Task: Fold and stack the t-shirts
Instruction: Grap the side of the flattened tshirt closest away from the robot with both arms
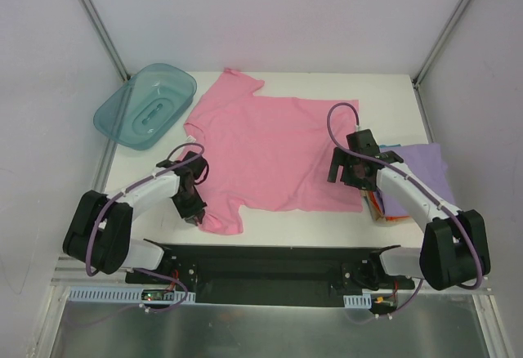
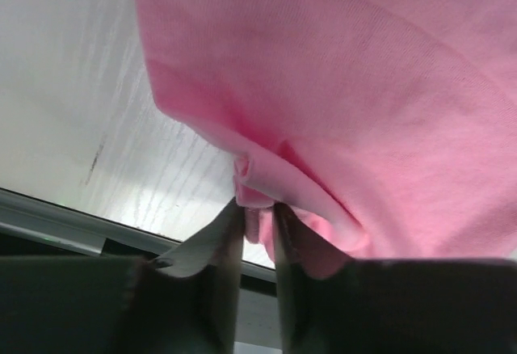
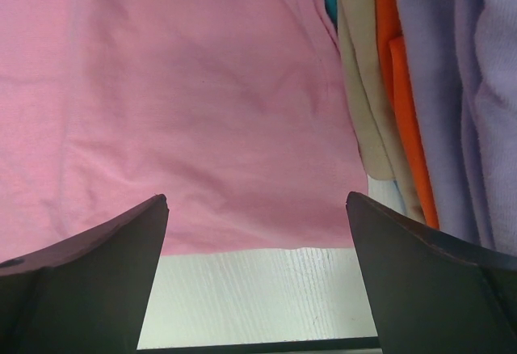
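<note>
A bubblegum-pink t-shirt [image 1: 274, 149] lies spread flat on the white table, neck to the left. My left gripper [image 1: 194, 208] is shut on a pinch of the shirt's near sleeve; the left wrist view shows the pink cloth [image 2: 339, 95] bunched between the fingers [image 2: 222, 245]. My right gripper [image 1: 346, 180] is open and empty, hovering over the shirt's near right hem corner [image 3: 242, 128]. A stack of folded shirts [image 1: 413, 180] lies at the right, lavender on top with orange and teal edges; it also shows in the right wrist view [image 3: 436, 87].
A translucent teal plastic tub [image 1: 145, 105] stands at the back left, partly over the table's [image 1: 384, 100] edge. White walls and metal frame posts enclose the table. A black rail runs along the near edge.
</note>
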